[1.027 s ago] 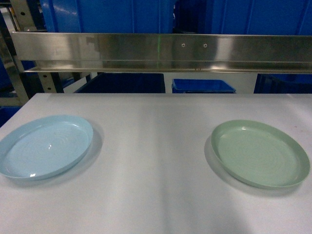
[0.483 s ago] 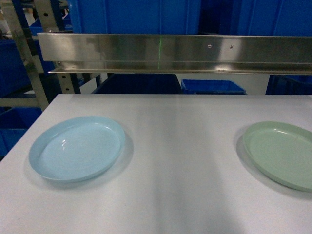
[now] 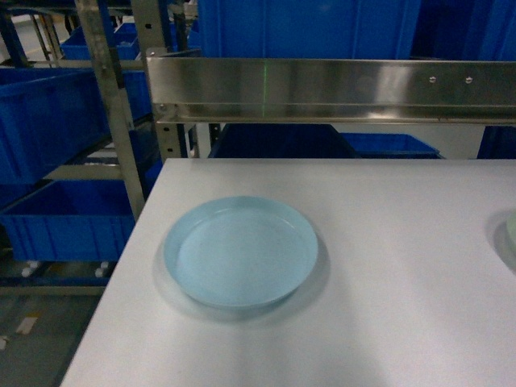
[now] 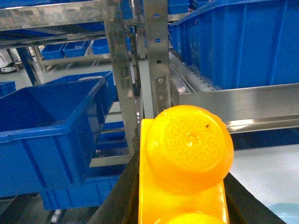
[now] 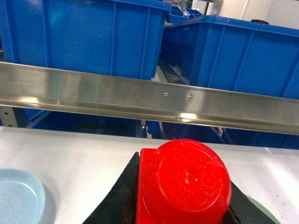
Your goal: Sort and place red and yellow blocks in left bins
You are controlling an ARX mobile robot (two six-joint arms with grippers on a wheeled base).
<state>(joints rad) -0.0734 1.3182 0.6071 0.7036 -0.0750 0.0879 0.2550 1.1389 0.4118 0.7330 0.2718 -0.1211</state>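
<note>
In the left wrist view the yellow block (image 4: 187,149), glossy orange-yellow with round studs, fills the lower middle. My left gripper (image 4: 180,207) is shut on it, a black finger (image 4: 119,196) showing on each side. The right wrist view shows the red block (image 5: 184,184) with one round stud. My right gripper (image 5: 180,212) is shut on that block, above the white table (image 5: 70,154). Neither gripper shows in the head view. Blue bins (image 3: 48,121) stand on a rack left of the table, another (image 3: 68,222) lower down.
A pale blue plate (image 3: 240,260) lies on the white table (image 3: 387,322) near its left edge. A sliver of the green plate (image 3: 512,234) shows at the right border. A steel shelf rail (image 3: 330,89) crosses behind the table, with blue crates (image 3: 306,28) above it.
The head view has swung left. The blue plate shifted from the left to the middle, the green plate slid almost off the right edge, and the rack of blue bins came into view.
</note>
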